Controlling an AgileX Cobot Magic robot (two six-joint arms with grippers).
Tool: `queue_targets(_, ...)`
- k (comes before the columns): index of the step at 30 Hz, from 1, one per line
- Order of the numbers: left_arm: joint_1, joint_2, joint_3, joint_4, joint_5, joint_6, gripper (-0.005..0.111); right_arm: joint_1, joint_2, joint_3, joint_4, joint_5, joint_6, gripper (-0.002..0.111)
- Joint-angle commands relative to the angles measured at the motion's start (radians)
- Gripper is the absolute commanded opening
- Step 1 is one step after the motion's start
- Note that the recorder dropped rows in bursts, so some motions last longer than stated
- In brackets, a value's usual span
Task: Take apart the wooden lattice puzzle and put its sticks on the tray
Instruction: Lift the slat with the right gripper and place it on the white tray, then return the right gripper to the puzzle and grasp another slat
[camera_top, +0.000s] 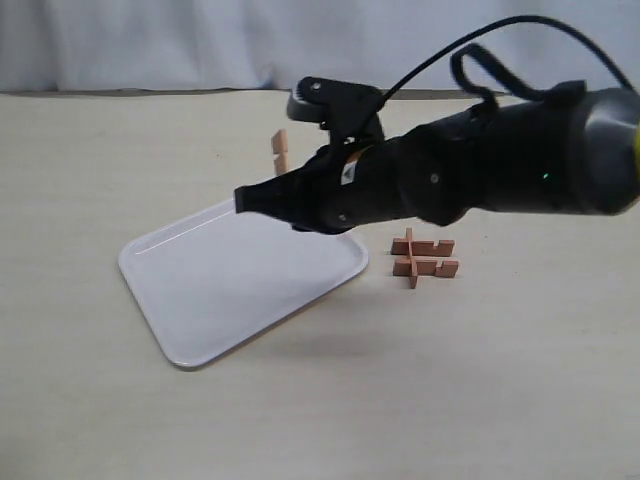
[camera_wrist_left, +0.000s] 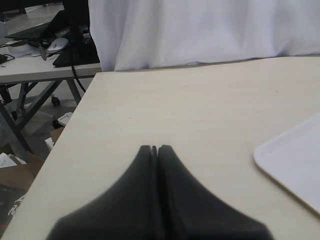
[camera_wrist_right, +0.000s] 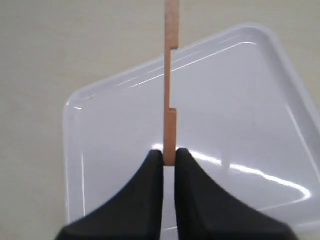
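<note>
wooden notched stick (camera_wrist_right: 170, 135) pinched by right fingers (camera_wrist_right: 145, 205) over glossy white tray (camera_wrist_right: 240, 100)

Black tapered hand (camera_top: 246, 200), looped cable (camera_top: 458, 66)

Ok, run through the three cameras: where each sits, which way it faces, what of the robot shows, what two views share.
Exterior: off the arms, angled down over the table at tray and puzzle; the right arm shows.
Left wrist: behind the shut left gripper, facing along the table toward a white curtain.
Right wrist: behind the right gripper, facing down at the tray; it grips a stick.
Shared: all three show the tray.
</note>
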Motion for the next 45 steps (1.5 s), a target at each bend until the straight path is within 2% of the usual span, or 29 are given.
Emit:
queue_targets(1, 0.000, -0.002, 0.002, -0.006, -0.011, 0.001, 0.000, 0.054, 0.046, -0.006, 0.004, -0.102, -0.038, 0.005)
queue_targets(11, 0.000, -0.002, 0.002, -0.003, -0.011, 0.001, 0.000, 0.063, 0.178, -0.135, 0.004, -0.089, -0.038, 0.006)
queue_targets(19, 0.000, -0.002, 0.002, -0.003, -0.011, 0.001, 0.000, 0.063, 0.229, -0.177, 0.004, 0.040, -0.036, 0.034)
queue_targets(22, 0.000, -0.002, 0.002, -0.003, -0.011, 0.001, 0.000, 0.063, 0.216, -0.177, -0.012, 0.069, -0.036, 0.040)
queue_targets(27, 0.000, -0.002, 0.002, -0.003, -0.011, 0.001, 0.000, 0.057, 0.168, -0.177, -0.012, 0.127, -0.072, 0.040)
queue_targets(31, 0.000, -0.002, 0.002, -0.003, -0.011, 0.001, 0.000, 0.057, 0.105, -0.177, -0.040, 0.167, -0.259, 0.040)
queue_targets(33, 0.000, -0.002, 0.002, -0.003, -0.011, 0.001, 0.000, 0.045, 0.076, -0.177, -0.148, 0.218, -0.332, 0.040)
queue_targets(36, 0.000, -0.002, 0.002, -0.005, -0.011, 0.001, 0.000, -0.007, 0.037, -0.177, -0.256, 0.335, -0.238, 0.040)
queue_targets(39, 0.000, -0.002, 0.002, -0.006, -0.011, 0.001, 0.000, -0.081, 0.011, -0.177, -0.268, 0.463, -0.137, 0.040)
queue_targets(43, 0.000, -0.002, 0.002, -0.006, -0.011, 0.001, 0.000, -0.165, 0.013, -0.170, -0.268, 0.646, -0.126, 0.040)
queue_targets(45, 0.000, -0.002, 0.002, -0.006, -0.011, 0.001, 0.000, -0.196, 0.014, -0.146, -0.268, 0.676, -0.126, 0.040)
